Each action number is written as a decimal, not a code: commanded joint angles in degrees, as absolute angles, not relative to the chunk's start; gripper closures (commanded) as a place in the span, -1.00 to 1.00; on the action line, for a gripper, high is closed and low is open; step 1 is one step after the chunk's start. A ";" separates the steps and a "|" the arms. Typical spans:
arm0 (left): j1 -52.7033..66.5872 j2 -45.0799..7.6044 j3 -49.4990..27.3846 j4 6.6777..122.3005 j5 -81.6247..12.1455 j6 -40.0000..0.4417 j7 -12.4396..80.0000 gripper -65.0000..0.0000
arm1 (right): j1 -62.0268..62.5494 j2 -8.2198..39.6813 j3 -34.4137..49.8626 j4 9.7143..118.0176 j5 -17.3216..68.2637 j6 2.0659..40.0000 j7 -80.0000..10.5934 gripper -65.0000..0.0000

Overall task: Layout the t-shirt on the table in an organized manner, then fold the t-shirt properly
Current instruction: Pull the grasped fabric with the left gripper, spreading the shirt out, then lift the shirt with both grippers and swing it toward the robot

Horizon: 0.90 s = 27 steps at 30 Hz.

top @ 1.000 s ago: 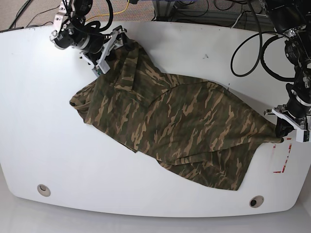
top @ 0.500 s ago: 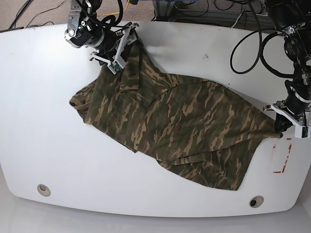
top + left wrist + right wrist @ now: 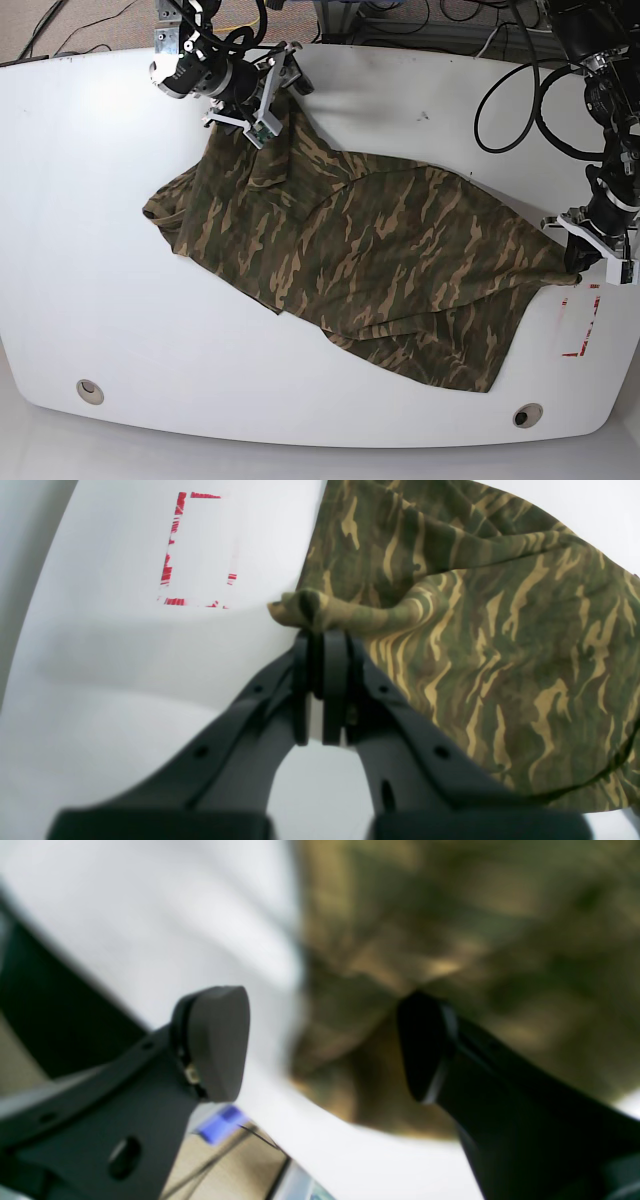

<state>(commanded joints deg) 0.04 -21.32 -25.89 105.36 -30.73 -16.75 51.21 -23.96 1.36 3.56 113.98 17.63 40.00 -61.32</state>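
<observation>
We see the t-shirt (image 3: 370, 260) spread crumpled across the table (image 3: 80, 250), bare white all round it. Our left gripper (image 3: 320, 645) pinches its corner beside the red tape outline (image 3: 197, 550). Our right gripper (image 3: 320, 1045) gapes wide over blurred cloth; contact unclear.

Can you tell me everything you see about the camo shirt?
The t-shirt is soft cloth with dark green, brown and tan blotches. It lies spread but rumpled and slanted across the white table, with folds and bunched edges, not flat yet. The left claw is shut on a pinched bit of its edge, next to the red tape marks. The right claw is open over the far end of the shirt, gripping nothing; that close-up view is blurry.
</observation>
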 joint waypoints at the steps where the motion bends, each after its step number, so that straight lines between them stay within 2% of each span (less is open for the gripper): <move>1: 0.04 -21.32 -25.89 105.36 -30.73 -16.75 51.21 1.00 | -23.96 1.27 3.56 113.98 17.63 40.00 -61.32 -0.36; 4: 0.04 -21.32 -25.89 105.36 -30.64 -16.75 51.21 1.00 | -23.87 1.27 3.56 113.98 17.63 40.00 -61.23 -0.23; 11: 0.04 -21.32 -25.89 105.36 -30.64 -16.75 51.21 1.00 | -23.60 1.36 3.74 112.40 17.63 40.00 -61.23 0.44; 13: 0.13 -21.32 -25.89 105.36 -30.64 -16.75 51.21 1.00 | -22.99 1.45 3.82 111.08 17.63 40.00 -61.14 0.53; 21: 0.13 -21.32 -25.89 105.36 -30.64 -16.75 51.21 1.00 | -22.81 1.45 3.65 108.44 17.71 40.00 -58.95 0.63; 25: 0.48 -21.32 -25.89 105.36 -30.64 -16.75 51.21 1.00 | -22.81 1.45 3.74 109.58 17.89 40.00 -58.95 1.00; 27: 0.66 -21.32 -25.89 105.36 -30.64 -16.75 51.21 1.00 | -22.90 1.45 3.82 110.73 17.71 40.00 -58.95 1.00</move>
